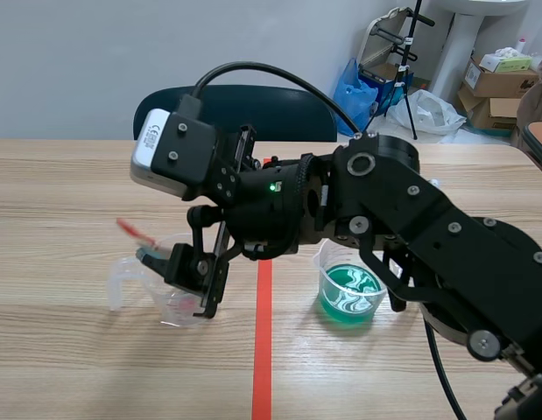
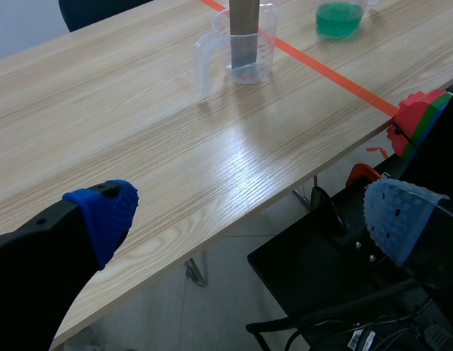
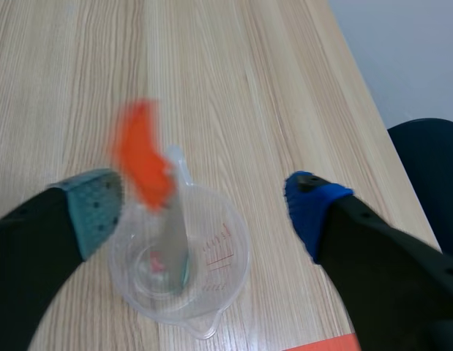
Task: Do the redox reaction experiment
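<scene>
A clear measuring cup (image 1: pixel 130 282) stands left of the orange-red tape line. A grey strip (image 3: pixel 173 234) with a blurred orange top (image 3: pixel 142 157) leans inside the cup (image 3: pixel 211 281). My right gripper (image 3: pixel 204 197) hangs open just above the cup, one finger on each side of it, not touching the strip. In the scene view the right arm reaches past the tape to the cup, gripper (image 1: pixel 187 273) low. A second cup with green liquid (image 1: pixel 349 293) stands right of the tape. My left gripper (image 2: pixel 252 219) is open and holds nothing, out beyond the table's edge, far from both cups (image 2: pixel 244 44).
The right arm's body crosses above the green cup. A dark blue chair (image 1: pixel 244 109) stands behind the table's far edge. A red and green object (image 2: pixel 420 117) sits at the table's edge near the left gripper. Boxes and bags lie at the back right.
</scene>
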Tool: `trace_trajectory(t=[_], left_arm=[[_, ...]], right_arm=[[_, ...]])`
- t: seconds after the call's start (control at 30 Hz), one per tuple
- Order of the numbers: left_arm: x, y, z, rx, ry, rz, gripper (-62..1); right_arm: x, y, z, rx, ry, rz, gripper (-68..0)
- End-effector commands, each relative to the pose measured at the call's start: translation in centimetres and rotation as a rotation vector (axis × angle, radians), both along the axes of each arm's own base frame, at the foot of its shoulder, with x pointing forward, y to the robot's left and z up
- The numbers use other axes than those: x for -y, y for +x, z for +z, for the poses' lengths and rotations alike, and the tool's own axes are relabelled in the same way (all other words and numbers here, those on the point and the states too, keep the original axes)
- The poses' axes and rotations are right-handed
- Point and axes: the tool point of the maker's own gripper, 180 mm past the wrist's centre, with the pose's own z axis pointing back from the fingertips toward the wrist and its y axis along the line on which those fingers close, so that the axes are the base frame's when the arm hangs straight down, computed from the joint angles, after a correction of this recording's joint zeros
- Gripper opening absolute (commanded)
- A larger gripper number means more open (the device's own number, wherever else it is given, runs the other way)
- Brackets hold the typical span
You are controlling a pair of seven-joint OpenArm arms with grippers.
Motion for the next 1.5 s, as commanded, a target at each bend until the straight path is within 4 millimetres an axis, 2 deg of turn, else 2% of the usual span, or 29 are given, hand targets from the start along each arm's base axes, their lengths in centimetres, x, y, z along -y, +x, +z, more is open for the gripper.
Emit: trace_trajectory(t=[0.0,0.1,0.17,1.47], left_arm=[[0.10,0.28,0.78,0.038,-0.018,-0.005,1.4],[0.10,0.28,0.78,0.038,-0.018,-0.005,1.4],[0.10,0.28,0.78,0.038,-0.018,-0.005,1.4],[0.10,0.28,0.78,0.038,-0.018,-0.005,1.4]], right_arm=[[-0.38,0.02,1.34,0.018,0.041,0.017,-13.2],[-0.38,0.01,1.31,0.016,0.040,0.016,-3.6],[-0.38,-0.03,1.27,0.015,0.040,0.016,0.4],[-0.39,-0.04,1.27,0.015,0.041,0.016,0.4]])
